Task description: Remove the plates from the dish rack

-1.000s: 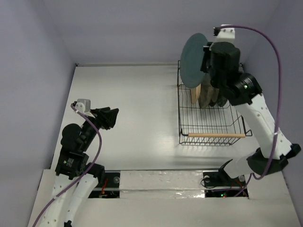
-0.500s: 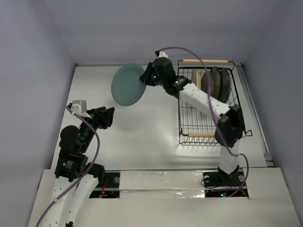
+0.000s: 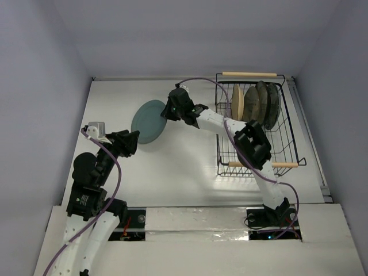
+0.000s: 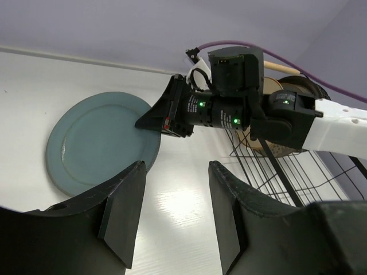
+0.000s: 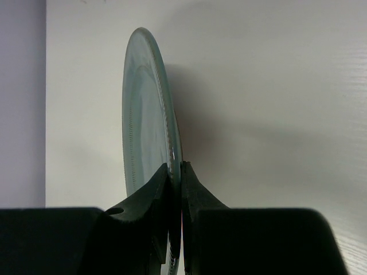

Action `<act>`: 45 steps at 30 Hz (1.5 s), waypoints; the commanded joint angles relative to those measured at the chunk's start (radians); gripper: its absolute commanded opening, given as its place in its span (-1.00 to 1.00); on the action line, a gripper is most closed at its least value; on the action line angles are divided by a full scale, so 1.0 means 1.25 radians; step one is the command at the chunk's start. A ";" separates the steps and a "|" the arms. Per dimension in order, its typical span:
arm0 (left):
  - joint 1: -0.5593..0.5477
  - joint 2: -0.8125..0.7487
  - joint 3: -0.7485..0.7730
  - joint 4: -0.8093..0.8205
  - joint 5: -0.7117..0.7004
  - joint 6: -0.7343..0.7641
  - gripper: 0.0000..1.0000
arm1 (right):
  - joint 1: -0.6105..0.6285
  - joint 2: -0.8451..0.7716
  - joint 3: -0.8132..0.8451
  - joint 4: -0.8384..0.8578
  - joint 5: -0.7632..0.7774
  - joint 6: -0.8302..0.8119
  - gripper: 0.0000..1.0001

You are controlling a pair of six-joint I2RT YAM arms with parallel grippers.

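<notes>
Carrying teal plate (image 3: 148,121) clear of dish rack (image 3: 270,146) – a second back high above it, now swung left, low over table (image 3: 190,178); first one nearly unloaded, other plates (image 3: 253,103) upright in rack. Right gripper (image 3: 168,111) clamped on rim – edge-on pinch plain in right wrist view. Left gripper (image 4: 175,172) jaws apart, empty, facing plate.

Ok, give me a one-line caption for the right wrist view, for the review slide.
Right claw pinches the rim of the teal plate, seen edge-on against the white table.
</notes>
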State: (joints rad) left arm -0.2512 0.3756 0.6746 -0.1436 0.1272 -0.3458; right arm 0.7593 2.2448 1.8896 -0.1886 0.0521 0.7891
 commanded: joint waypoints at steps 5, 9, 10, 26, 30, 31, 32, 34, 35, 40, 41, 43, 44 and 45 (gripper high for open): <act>0.005 -0.003 0.026 0.027 0.020 -0.003 -0.11 | 0.011 -0.042 -0.073 0.175 0.000 0.073 -0.83; 0.005 -0.003 0.026 0.024 0.017 -0.003 -0.11 | 0.011 -0.061 -0.137 0.189 -0.001 0.072 -0.34; 0.005 -0.005 0.026 0.024 0.017 -0.003 -0.11 | 0.011 -0.069 -0.151 0.193 -0.001 0.072 -0.25; 0.005 -0.007 0.025 0.025 0.021 -0.004 -0.11 | 0.018 -0.096 -0.228 0.123 -0.010 0.022 0.64; 0.005 -0.006 0.025 0.027 0.025 -0.004 -0.11 | 0.027 -0.172 -0.222 0.074 0.044 -0.030 0.78; 0.005 -0.006 0.025 0.027 0.025 -0.003 -0.11 | 0.034 -0.214 -0.221 0.059 0.062 -0.055 0.78; 0.005 -0.005 0.025 0.028 0.026 -0.004 -0.11 | 0.034 -0.237 -0.221 0.038 0.071 -0.069 0.74; 0.005 -0.003 0.024 0.028 0.028 -0.004 -0.11 | 0.034 -0.317 -0.221 0.011 0.108 -0.117 0.24; 0.005 -0.003 0.024 0.029 0.031 -0.004 -0.11 | 0.034 -0.349 -0.226 -0.018 0.126 -0.137 -0.10; 0.005 -0.005 0.024 0.028 0.032 -0.003 -0.11 | 0.027 -0.532 -0.240 -0.131 0.392 -0.290 -1.00; 0.005 -0.006 0.024 0.027 0.032 -0.003 -0.11 | 0.011 -0.552 -0.237 -0.186 0.432 -0.308 -1.00; 0.005 -0.007 0.024 0.029 0.032 -0.003 -0.11 | -0.015 -0.600 -0.235 -0.237 0.535 -0.348 -1.00; 0.005 -0.007 0.024 0.028 0.032 -0.003 -0.11 | -0.049 -0.609 -0.237 -0.277 0.561 -0.359 -0.97; 0.005 -0.007 0.024 0.029 0.033 -0.003 -0.11 | -0.070 -0.618 -0.238 -0.293 0.585 -0.367 -0.77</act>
State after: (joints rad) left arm -0.2512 0.3756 0.6746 -0.1474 0.1535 -0.3462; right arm 0.7479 1.4651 1.5967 -0.3641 0.5465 0.4473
